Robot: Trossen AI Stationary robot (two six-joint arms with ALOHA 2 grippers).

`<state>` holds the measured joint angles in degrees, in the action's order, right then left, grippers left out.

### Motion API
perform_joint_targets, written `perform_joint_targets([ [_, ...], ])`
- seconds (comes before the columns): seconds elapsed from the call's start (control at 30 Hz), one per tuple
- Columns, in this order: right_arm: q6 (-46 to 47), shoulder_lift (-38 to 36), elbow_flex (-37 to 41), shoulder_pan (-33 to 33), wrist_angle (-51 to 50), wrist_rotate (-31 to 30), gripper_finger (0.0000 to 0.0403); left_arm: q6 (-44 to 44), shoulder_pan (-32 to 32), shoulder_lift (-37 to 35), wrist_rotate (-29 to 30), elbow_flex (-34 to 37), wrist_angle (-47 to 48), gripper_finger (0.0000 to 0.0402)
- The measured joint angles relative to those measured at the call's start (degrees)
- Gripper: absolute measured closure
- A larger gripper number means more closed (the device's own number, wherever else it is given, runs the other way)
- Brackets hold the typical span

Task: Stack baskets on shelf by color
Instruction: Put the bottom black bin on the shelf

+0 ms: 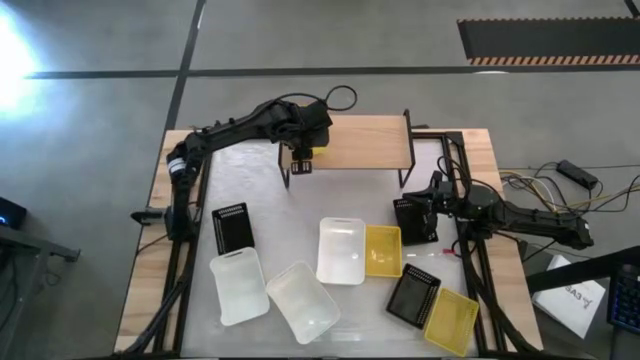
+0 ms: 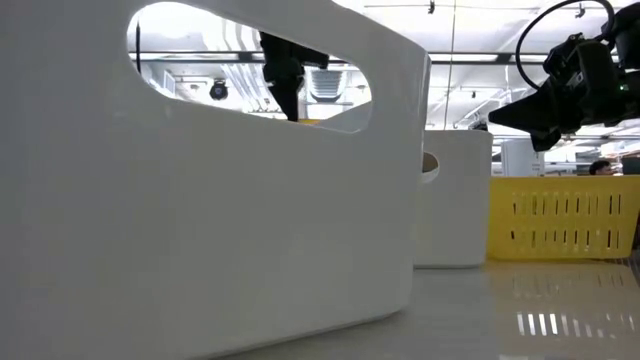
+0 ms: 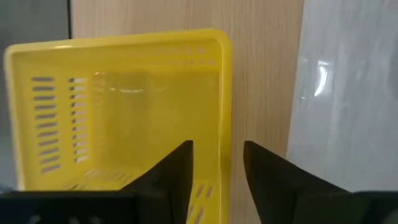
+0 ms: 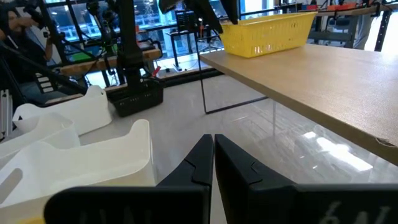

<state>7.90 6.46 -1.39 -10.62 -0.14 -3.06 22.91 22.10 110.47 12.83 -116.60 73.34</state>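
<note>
High view: left gripper [image 1: 301,160], fingers spread astride the wall of one yellow basket [image 1: 303,152] resting on the shelf [image 1: 365,142] at 12 o'clock. Right gripper [image 1: 432,192], pressed together, waits at 3 o'clock. Eight baskets remain on the table [image 1: 190,290].

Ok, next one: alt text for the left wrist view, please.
A yellow basket sits on the light wooden shelf, with the left gripper open around its near rim, one finger inside the basket and one outside. The pale table shows beyond the shelf edge.
</note>
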Motion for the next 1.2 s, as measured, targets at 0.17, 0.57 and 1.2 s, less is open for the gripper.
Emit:
perform_joint_targets([
  [0.17,0.0,0.0,0.0,0.0,0.0,0.0,0.0394,-3.9,-1.4,-3.3,0.9,-1.8,1.7,0.0265],
  [0.57,0.0,0.0,0.0,0.0,0.0,0.0,0.0394,-7.3,-20.0,-7.1,-3.4,0.5,-11.7,0.0265],
  [1.2,0.0,0.0,0.0,0.0,0.0,0.0,0.0394,-12.9,-44.7,13.6,-11.2,17.1,-72.5,0.0258],
])
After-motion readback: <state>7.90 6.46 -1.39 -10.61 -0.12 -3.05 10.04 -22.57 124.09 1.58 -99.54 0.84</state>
